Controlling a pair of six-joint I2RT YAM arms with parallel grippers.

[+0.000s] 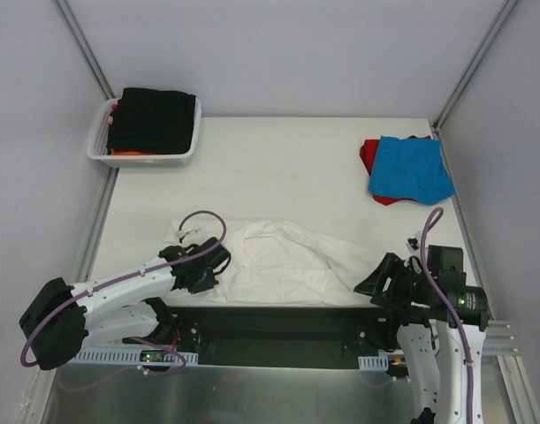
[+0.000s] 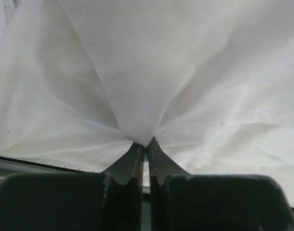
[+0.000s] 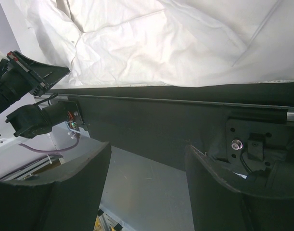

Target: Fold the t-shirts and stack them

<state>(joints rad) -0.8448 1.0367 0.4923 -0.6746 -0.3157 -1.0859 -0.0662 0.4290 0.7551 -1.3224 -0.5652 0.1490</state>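
Observation:
A large white t-shirt [image 1: 287, 261] lies crumpled at the near middle of the table. My left gripper [image 1: 208, 267] sits at its left edge. In the left wrist view that gripper [image 2: 146, 143] is shut on a pinched peak of the white fabric [image 2: 185, 72]. My right gripper [image 1: 373, 284] hovers by the shirt's right end, near the table's front edge. It stands open [image 3: 147, 147] with nothing between its fingers, and the white t-shirt [image 3: 161, 38] lies beyond it. A folded blue t-shirt [image 1: 411, 168] rests on a red one [image 1: 368, 152] at the back right.
A white lattice basket [image 1: 97, 146] at the back left holds a black t-shirt [image 1: 155, 119] over an orange one [image 1: 128, 152]. A black rail [image 3: 161, 115] runs along the table's front edge. Grey walls with metal posts close in both sides.

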